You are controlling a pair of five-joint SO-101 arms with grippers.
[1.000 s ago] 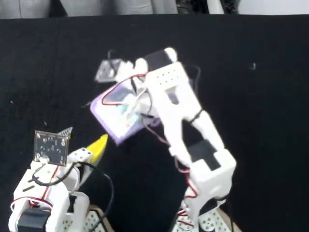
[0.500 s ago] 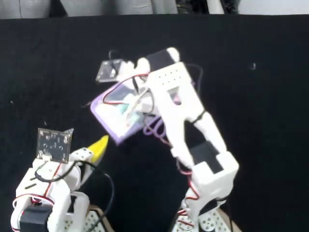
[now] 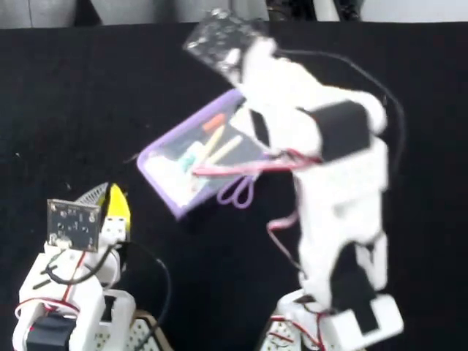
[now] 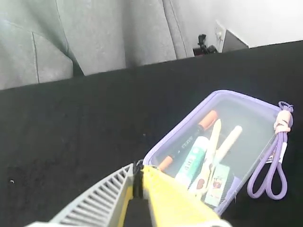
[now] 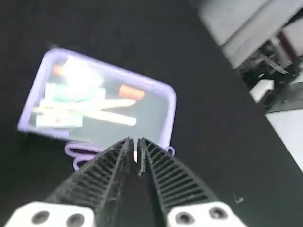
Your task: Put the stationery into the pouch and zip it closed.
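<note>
The clear pouch (image 3: 191, 159) with purple trim lies flat on the black table. Inside are an orange-capped marker (image 4: 189, 141), a teal tube (image 4: 190, 161) and cream pens (image 4: 222, 144). Its purple loop strap (image 4: 269, 174) trails off one corner by a pink tab (image 4: 283, 121). My right gripper (image 5: 134, 143) hangs above the pouch (image 5: 97, 101), its black ribbed fingers shut on nothing. The right arm (image 3: 333, 157) stands raised beside the pouch. My left gripper (image 4: 137, 174) is shut with its grey and yellow fingers together, short of the pouch's near corner, and hangs well above the table at the front left (image 3: 107, 194).
Black cloth covers the table (image 3: 409, 110) all around the pouch. The table's far edge (image 4: 94, 75) meets a light wall and grey fabric. The arm bases (image 3: 80, 314) stand at the front edge.
The right arm has lifted up and back off the pouch, uncovering it and its contents. The left gripper has turned slightly to the left. The pouch stays in place.
</note>
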